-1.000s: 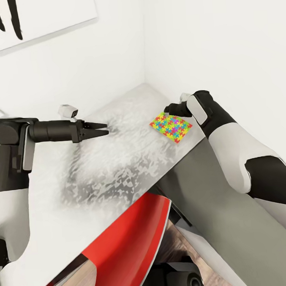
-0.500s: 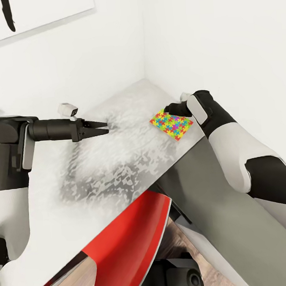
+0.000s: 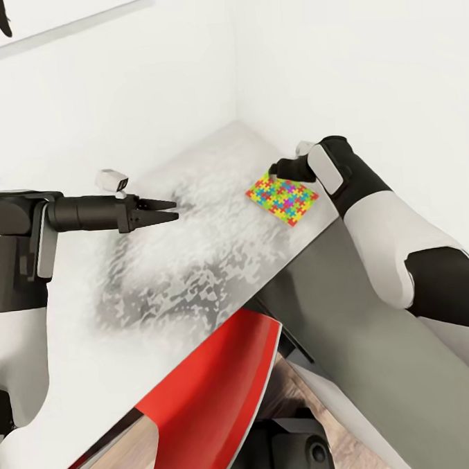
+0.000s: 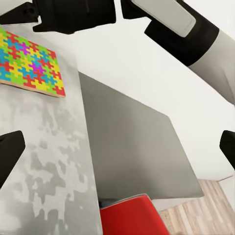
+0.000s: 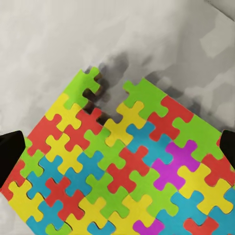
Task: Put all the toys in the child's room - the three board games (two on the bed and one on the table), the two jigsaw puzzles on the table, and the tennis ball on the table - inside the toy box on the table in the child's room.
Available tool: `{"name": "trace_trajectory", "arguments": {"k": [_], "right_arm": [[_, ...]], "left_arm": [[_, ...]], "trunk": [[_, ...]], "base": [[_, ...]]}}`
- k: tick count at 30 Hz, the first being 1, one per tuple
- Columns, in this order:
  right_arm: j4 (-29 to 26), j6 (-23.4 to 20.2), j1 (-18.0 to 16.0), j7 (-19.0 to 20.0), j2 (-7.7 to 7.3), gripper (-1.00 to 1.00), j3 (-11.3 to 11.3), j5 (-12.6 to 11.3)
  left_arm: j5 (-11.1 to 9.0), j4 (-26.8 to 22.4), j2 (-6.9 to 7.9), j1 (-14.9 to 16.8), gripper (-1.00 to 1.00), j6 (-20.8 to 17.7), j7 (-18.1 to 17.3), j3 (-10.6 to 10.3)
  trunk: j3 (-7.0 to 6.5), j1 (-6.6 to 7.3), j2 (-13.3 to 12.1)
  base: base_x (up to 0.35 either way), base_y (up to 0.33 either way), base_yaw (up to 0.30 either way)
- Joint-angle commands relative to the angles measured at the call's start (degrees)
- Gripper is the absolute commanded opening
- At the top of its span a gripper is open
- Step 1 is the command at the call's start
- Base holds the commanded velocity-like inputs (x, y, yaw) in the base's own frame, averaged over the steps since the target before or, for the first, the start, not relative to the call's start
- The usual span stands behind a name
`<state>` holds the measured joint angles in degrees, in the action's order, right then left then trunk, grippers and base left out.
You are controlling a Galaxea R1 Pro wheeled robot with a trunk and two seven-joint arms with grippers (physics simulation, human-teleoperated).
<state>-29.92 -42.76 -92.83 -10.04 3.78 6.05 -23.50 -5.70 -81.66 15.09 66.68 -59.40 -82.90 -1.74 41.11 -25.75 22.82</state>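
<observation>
A jigsaw puzzle (image 3: 282, 199) lies flat near the far right end of the long light-grey table (image 3: 195, 265), close to the room's white corner and just beside the edge where the tabletop meets a lower dark-grey section (image 3: 352, 338). The puzzle is a thin slab of interlocking pieces in yellow, green, red, blue and a few purple, with a brownish edge seen from the left wrist camera (image 4: 30, 64). In the right wrist view (image 5: 122, 161) one corner has a ragged outline, with a gap among the outer pieces showing the shadowed table beneath.

The right gripper (image 3: 278, 169) hangs directly above the puzzle's far edge, touching or nearly touching it; which one cannot be told. Its two dark fingertips (image 5: 10, 152) stand far apart at opposite sides of the wrist picture, spread less wide than the puzzle's visible span and holding nothing.

The left gripper (image 3: 169, 210) reaches out level over the middle of the table, well apart from the puzzle. From the head camera its pointed fingers look nearly together, while its own wrist camera shows the tips (image 4: 9, 152) widely separated, so the jaws are parted and empty.

A red chair back (image 3: 216, 395) sits tucked against the table's near edge, above a wood-plank floor (image 3: 329, 423). A framed picture (image 3: 13, 19) hangs on the left wall.
</observation>
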Motion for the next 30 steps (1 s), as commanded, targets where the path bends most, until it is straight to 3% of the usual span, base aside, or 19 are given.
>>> {"name": "trace_trajectory", "arguments": {"k": [1, 30], "right_arm": [[-0.05, -0.18, -0.24, -0.51, -0.03, 1.0, 0.28, -0.62], [-0.05, -1.86, -2.76, -0.54, -0.21, 1.0, 0.28, -0.46]], "left_arm": [[-0.28, 0.01, 0.07, 0.04, 1.0, -0.6, 0.02, -0.1], [-0.28, 0.01, 0.04, 0.03, 1.0, -0.6, 0.02, -0.01]], "trunk": [[0.17, -0.03, 0.1], [2.77, -0.03, 0.1]], "base": [[0.0, 0.0, 0.0], [0.0, 0.0, 0.0]]}}
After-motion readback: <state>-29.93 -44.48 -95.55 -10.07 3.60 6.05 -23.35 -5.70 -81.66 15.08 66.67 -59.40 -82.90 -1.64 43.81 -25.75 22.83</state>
